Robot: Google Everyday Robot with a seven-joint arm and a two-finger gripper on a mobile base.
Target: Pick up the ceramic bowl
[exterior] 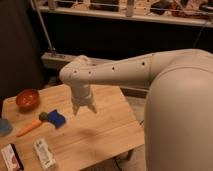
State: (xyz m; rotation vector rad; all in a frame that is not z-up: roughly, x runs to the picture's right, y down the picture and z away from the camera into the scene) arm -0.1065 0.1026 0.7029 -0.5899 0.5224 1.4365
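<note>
The ceramic bowl (27, 98), small, round and glossy red-orange with a darker inside, sits near the far left of the wooden table (105, 130). My gripper (84, 109) hangs from the white arm above the middle of the table, well to the right of the bowl and apart from it. Its two fingers point down and stand spread with nothing between them, so it is open.
An orange carrot-shaped thing (31, 125) with a dark tip lies in front of the bowl, with a blue object (56, 118) beside it. A white packet (44, 152) and a red-and-white packet (11, 157) lie near the front edge. A blue item (4, 125) shows at the left edge.
</note>
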